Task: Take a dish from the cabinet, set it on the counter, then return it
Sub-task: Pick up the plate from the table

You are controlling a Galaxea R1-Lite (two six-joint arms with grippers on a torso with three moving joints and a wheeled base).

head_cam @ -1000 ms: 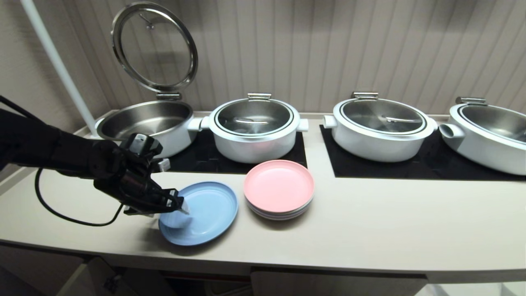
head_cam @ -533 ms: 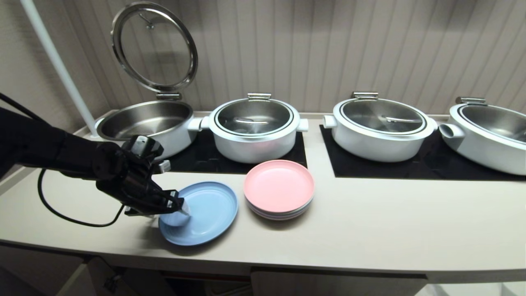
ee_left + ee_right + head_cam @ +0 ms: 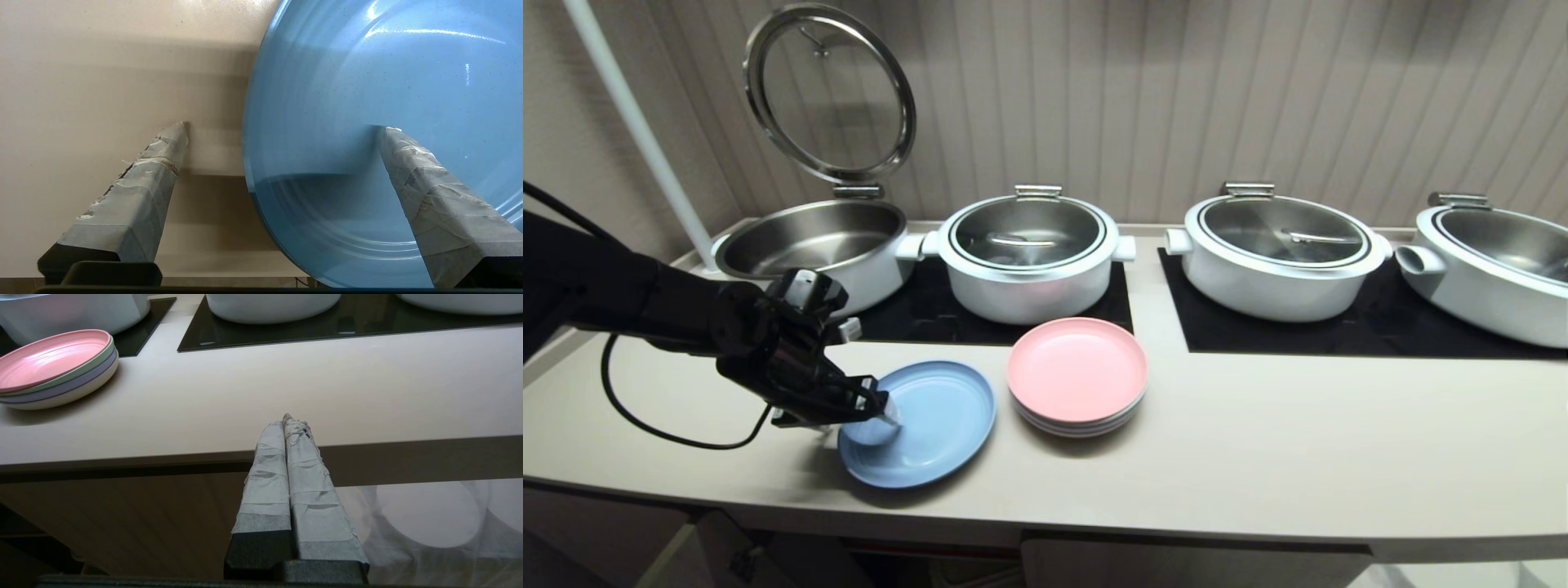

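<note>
The light blue dish (image 3: 931, 425) lies on the cream counter (image 3: 1258, 457), left of the middle and near the front edge. My left gripper (image 3: 866, 418) is open and straddles the dish's left rim. In the left wrist view one taped finger (image 3: 163, 163) is over bare counter and the other finger (image 3: 421, 179) is over the inside of the dish (image 3: 367, 81). My left gripper (image 3: 284, 127) grips nothing. My right gripper (image 3: 288, 418) is shut and empty, parked low in front of the counter's edge. The cabinet (image 3: 122, 522) shows as a wooden front below the counter.
A pink-topped stack of plates (image 3: 1078, 376) stands just right of the dish. Behind them, several white pots sit on black hob panels (image 3: 1339, 335); the leftmost pot (image 3: 809, 245) has its lid raised. A black cable (image 3: 662, 433) trails over the counter's left part.
</note>
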